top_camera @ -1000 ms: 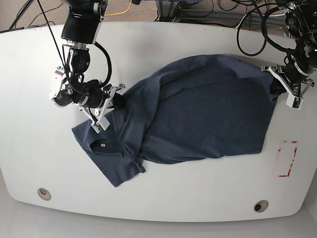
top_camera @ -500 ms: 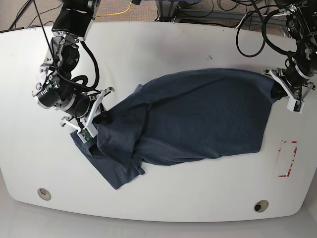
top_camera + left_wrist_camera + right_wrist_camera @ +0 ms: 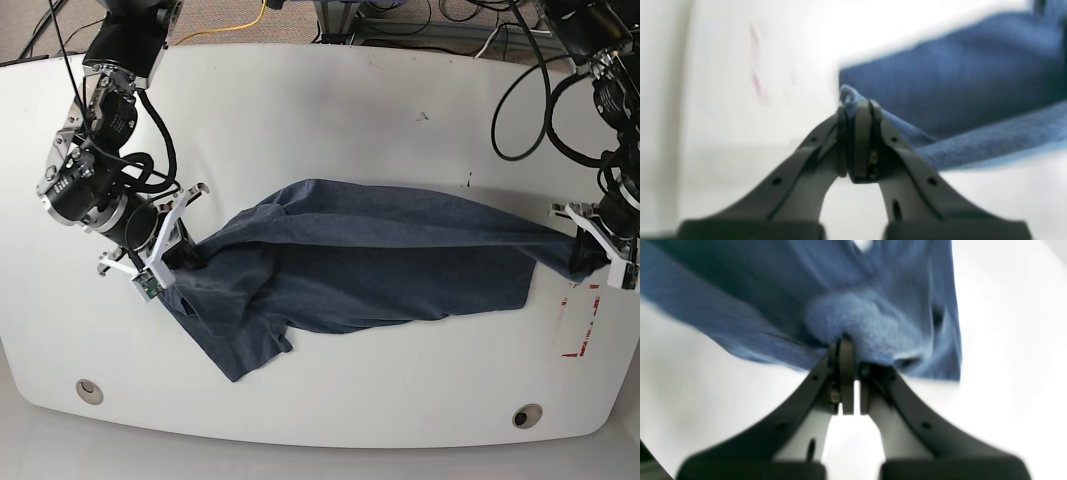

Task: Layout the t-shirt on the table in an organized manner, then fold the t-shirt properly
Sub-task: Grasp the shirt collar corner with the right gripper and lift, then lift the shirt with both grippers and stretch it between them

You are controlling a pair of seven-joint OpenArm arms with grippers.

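One t-shirt, one white surface, two arms, two round holes in the surface near its front edge (one at the base view's left, one at its right), and one red rectangular mark are being shown here.

The left gripper, the one on the base view's right, is being kept fully closed on a corner of the t-shirt. In the left wrist view a little loop of blue cloth is being squeezed between the jaws, poking out just above the tips. The right gripper, on the base view's left, is also being kept clamped shut on the shirt. In the right wrist view a bunched lump of fabric is being pinched right at the jaw tips, with the rest of the cloth spreading away from it.

The t-shirt is being held stretched between the two grippers, so its long axis is running roughly left to right across the middle of the surface, tapering to a point at each gripped end. Most of it is lying on the surface, with a looser flap hanging toward the front edge on the base view's left. The red mark is sitting just beside the left gripper, toward the front.
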